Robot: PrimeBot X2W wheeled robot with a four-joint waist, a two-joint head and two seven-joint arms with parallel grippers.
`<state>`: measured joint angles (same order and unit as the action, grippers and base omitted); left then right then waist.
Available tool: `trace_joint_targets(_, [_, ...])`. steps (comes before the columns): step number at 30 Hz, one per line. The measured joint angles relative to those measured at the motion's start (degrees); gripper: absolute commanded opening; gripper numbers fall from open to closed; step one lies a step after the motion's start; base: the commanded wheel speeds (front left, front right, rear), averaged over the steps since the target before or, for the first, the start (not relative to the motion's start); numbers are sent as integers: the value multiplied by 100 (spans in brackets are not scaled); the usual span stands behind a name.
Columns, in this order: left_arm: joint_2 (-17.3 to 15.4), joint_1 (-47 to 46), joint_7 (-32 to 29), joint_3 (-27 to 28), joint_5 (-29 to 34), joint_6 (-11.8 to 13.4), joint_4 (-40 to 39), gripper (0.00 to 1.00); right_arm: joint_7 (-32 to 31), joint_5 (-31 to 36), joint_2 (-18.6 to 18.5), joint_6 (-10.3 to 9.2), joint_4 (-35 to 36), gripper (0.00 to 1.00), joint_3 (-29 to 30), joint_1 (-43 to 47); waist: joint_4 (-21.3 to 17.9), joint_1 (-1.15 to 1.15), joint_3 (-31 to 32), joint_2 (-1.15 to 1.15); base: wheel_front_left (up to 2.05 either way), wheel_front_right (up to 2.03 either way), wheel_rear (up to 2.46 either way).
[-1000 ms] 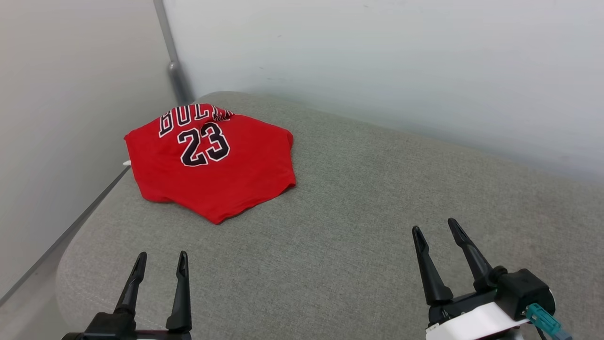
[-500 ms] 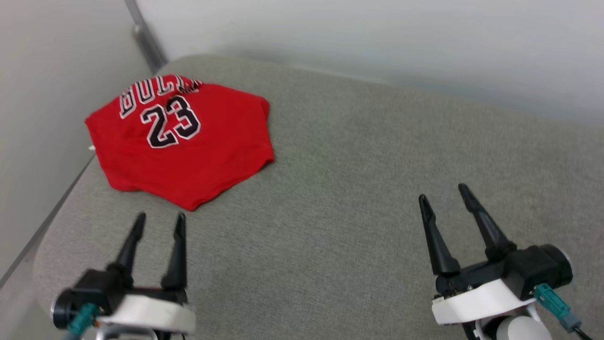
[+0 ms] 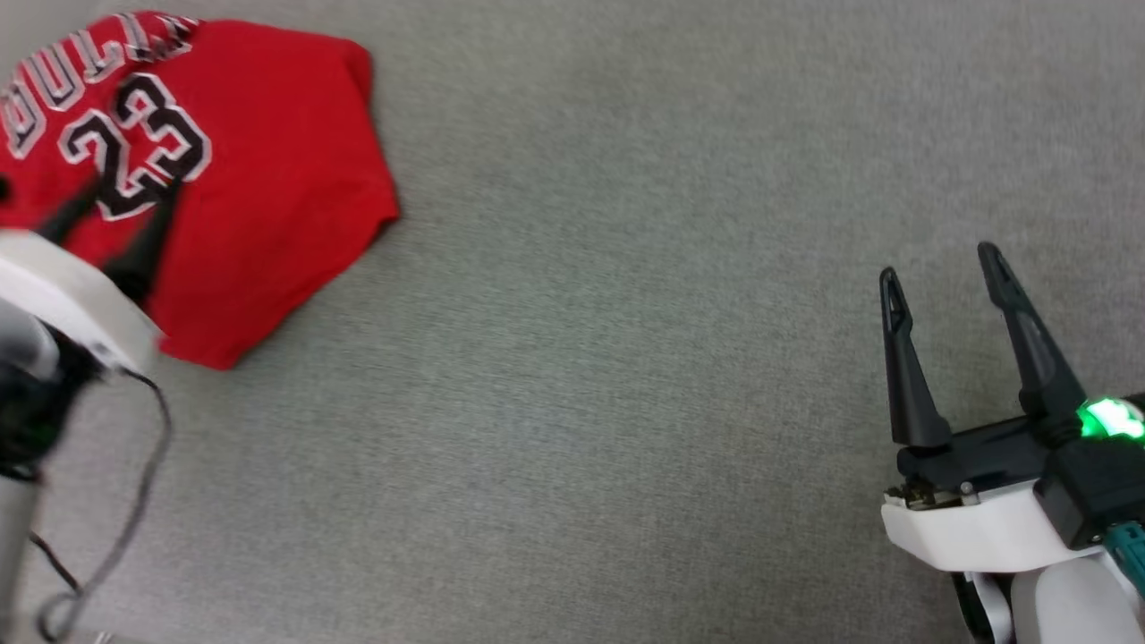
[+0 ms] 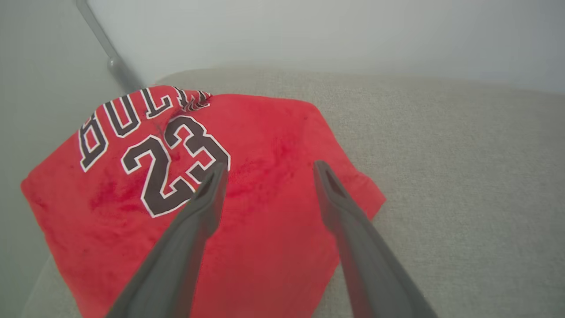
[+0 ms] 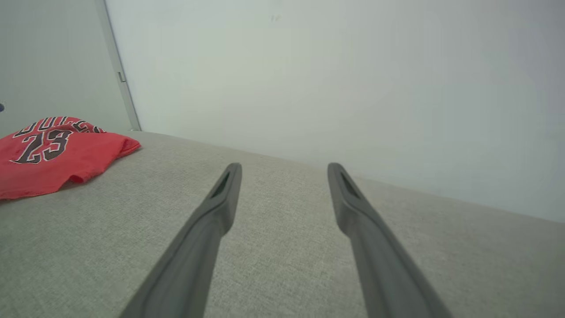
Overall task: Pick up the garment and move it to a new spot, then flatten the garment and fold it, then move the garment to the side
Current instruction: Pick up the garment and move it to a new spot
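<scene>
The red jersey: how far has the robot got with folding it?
Nothing looks done: the garment lies rumpled at a corner of the grey cushion. In hand: the open left gripper hangs over it. The right gripper is open over bare cushion. Left: lifting, moving, flattening, folding.

The right tool (image 3: 939,266) has two long, tapering black fingers (image 3: 908,385) on a white housing (image 3: 966,532), with a green lamp (image 3: 1105,418) and a teal plug (image 3: 1129,544). The left tool (image 4: 269,167) has a similar white casing (image 3: 72,304), trailing a thin dark cable (image 3: 164,429).
</scene>
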<state>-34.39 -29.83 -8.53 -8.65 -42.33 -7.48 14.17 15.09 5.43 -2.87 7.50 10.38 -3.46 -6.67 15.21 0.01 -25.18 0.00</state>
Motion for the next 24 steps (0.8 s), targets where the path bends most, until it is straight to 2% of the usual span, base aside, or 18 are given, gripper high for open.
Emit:
trace_joint_targets(3, [-608,-634,-842,-183,-613,0,261,100,0,29,-1,0,143,100,-56,-90,-155,0,-338,0,0,0,0])
trace_joint_targets(9, [-1254,-1536,-2432,-332,-1759,0,736,100,0,170,0,1,274,100,-162,-159,-482,0,-905,0,0,0,0])
trace_joint_targets(11, [-1354,-1754,-2805,-336,-2024,0,934,100,0,169,-1,0,313,100,-132,-161,-597,0,-1060,0,0,0,0])
trace_joint_targets(15, [-1525,-2100,-3261,-435,-2170,0,1326,100,0,166,0,1,403,100,-85,-165,-803,0,-1331,0,0,0,0])
trace_joint_targets(19, [-1470,-2324,-3560,-617,-2365,0,1533,100,1,218,0,1,454,100,37,-166,-947,0,-1532,0,0,0,0])
trace_joint_targets(23, [-1567,-2452,-3789,-877,-2460,9,1600,100,3,323,0,1,481,100,47,-225,-1014,0,-1638,0,0,0,0])
trace_joint_targets(24, [-1590,-2455,-3799,-940,-2477,9,1606,47,3,322,0,1,481,100,52,-224,-1020,0,-1639,0,0,0,0])
